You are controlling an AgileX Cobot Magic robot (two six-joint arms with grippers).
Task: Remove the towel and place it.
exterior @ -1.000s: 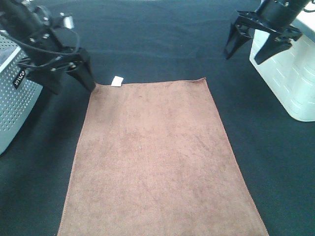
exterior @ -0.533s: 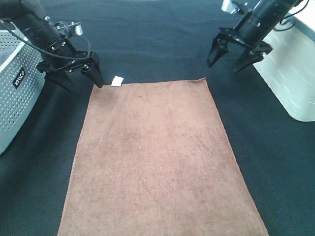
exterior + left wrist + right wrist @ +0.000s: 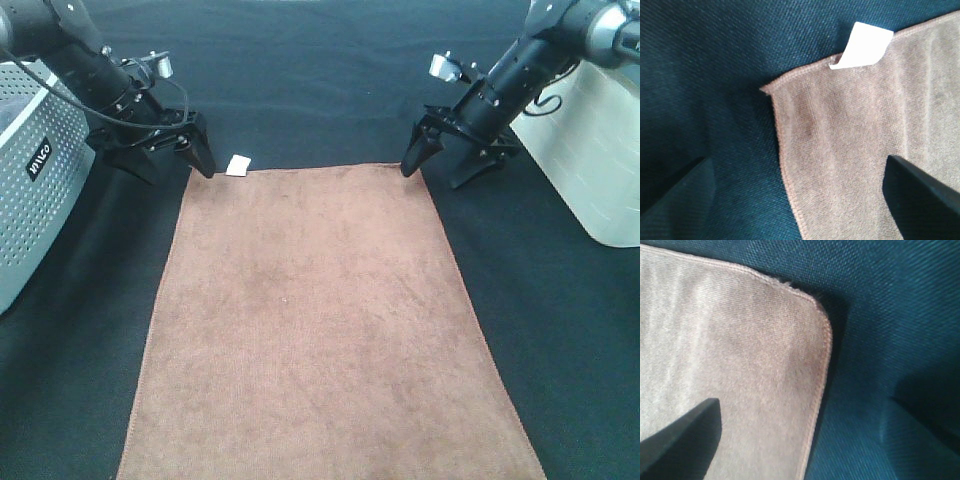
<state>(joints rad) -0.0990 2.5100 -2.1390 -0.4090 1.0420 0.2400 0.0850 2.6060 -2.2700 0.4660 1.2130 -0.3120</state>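
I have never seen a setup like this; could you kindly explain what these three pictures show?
This is a robot with two arms. The wide picture comes from a camera mounted high; the two close-ups come from wrist cameras. A brown towel lies flat on a black table cloth, with a grey perforated bin at the left and a white container at the right. The left end effector and right end effector each sit open at a far corner of the towel. Nothing is held.
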